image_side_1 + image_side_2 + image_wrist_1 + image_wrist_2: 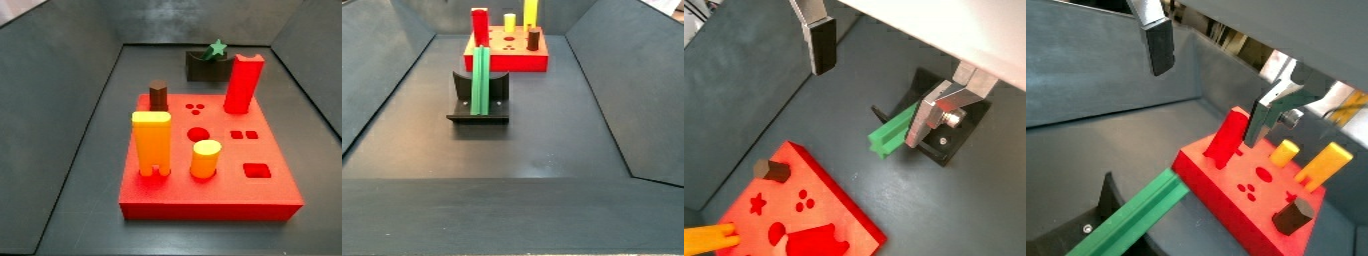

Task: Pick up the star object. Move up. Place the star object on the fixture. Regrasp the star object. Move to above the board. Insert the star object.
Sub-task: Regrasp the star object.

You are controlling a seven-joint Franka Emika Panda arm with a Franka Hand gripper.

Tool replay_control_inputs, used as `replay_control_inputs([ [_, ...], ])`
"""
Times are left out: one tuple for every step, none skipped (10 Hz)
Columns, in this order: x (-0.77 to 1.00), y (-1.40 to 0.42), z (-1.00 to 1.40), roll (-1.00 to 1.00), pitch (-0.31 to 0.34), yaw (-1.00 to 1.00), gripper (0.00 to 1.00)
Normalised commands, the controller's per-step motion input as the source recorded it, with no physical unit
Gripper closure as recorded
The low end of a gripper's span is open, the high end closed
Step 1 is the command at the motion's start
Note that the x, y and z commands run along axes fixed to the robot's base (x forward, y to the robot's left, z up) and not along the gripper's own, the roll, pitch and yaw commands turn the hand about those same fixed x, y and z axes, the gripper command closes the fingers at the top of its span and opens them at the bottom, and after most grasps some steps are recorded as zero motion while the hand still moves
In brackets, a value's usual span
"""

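My pincer [885, 85] appears only in both wrist views; neither side view shows it or my arm. In a side view the fixture [203, 66] sits beyond the board [214, 200], its right end hidden by the red peg, and only the star-shaped tip of the star object [217, 48] shows. In a wrist view the frame edge cuts off the yellow-orange peg [704, 240].

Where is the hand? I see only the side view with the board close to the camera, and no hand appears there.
Observer: It is above the floor. In both wrist views the hand is open and holds nothing.
Operator: How does the star object lie?
Observer: In a side view the star object lies on the fixture, its length pointing toward the board.
Operator: Does it touch the board?
Observer: No. In a wrist view, bare floor separates them.
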Motion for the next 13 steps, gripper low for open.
replay_control_inputs([
  [-0.03,-0.63,0.21,1.00,0.036,0.01,0.00],
  [-0.02,-0.34,0.10,1.00,0.032,0.01,0.00],
  [-0.02,-0.14,0.06,1.00,0.029,0.01,0.00],
  [-0.01,-0.04,0.03,1.00,0.024,0.01,0.00],
  [-0.01,-0.05,0.02,1.00,0.022,0.01,0.00],
  [0.01,-0.04,0.01,1.00,0.020,0.01,0.00],
  [0.01,-0.03,0.01,1.00,0.021,0.01,0.00],
  [0.01,-0.02,0.01,1.00,0.026,0.02,0.00],
  [0.01,-0.02,0.01,1.00,0.034,0.02,0.00],
  [0.03,-0.02,0.00,1.00,0.043,0.02,0.00],
  [0.04,-0.03,-0.01,1.00,0.048,0.02,0.00],
  [0.06,-0.03,-0.01,1.00,0.061,0.03,0.00],
  [0.07,-0.03,-0.01,1.00,0.073,0.03,0.00],
])
